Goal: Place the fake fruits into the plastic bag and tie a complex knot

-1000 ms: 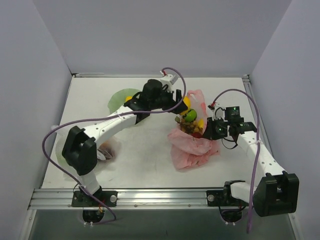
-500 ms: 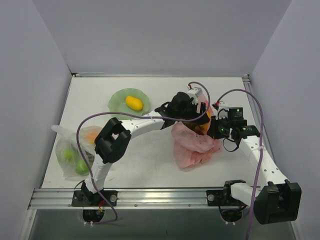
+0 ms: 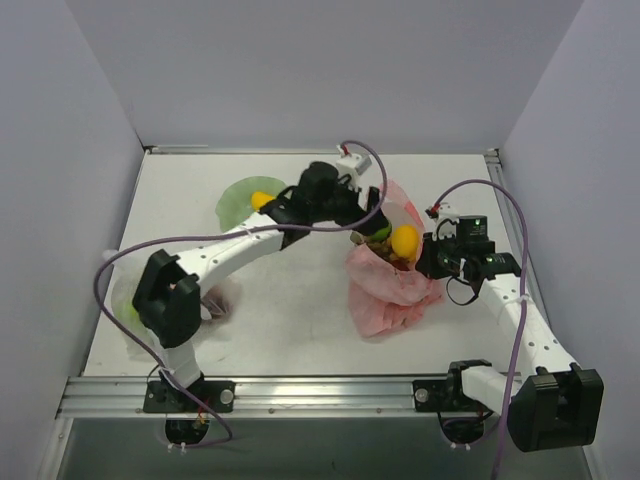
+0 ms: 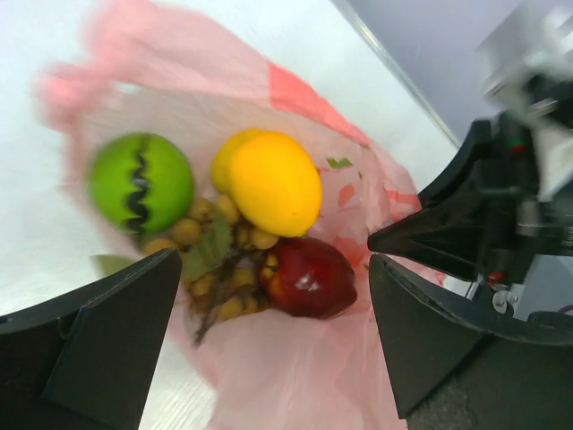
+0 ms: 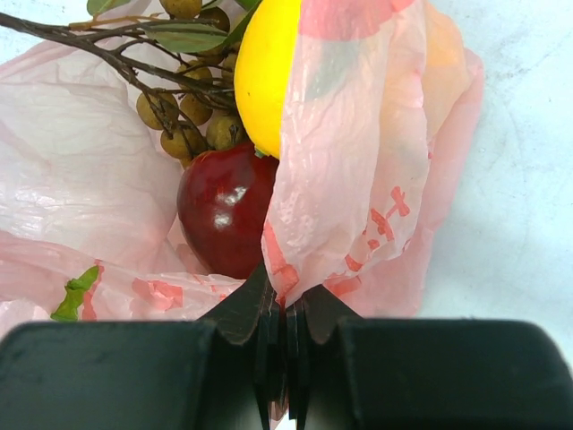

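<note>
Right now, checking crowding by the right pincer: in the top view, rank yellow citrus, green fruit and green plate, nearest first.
1. yellow citrus, in the bag, beside the right pincer.
2. green fruit, just left of it.
3. green plate, far left.

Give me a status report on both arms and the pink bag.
Left jaws open over the plastic bag. Right jaws shut on its edge. Fake fruits inside. Nothing blocking.

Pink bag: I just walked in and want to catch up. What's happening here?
The right gripper is shut on the rim of the pink bag, holding it up. The left gripper hangs open above the mouth. Inside lie a green fruit, a yellow citrus, a red apple and a longan bunch. No knot yet.
</note>
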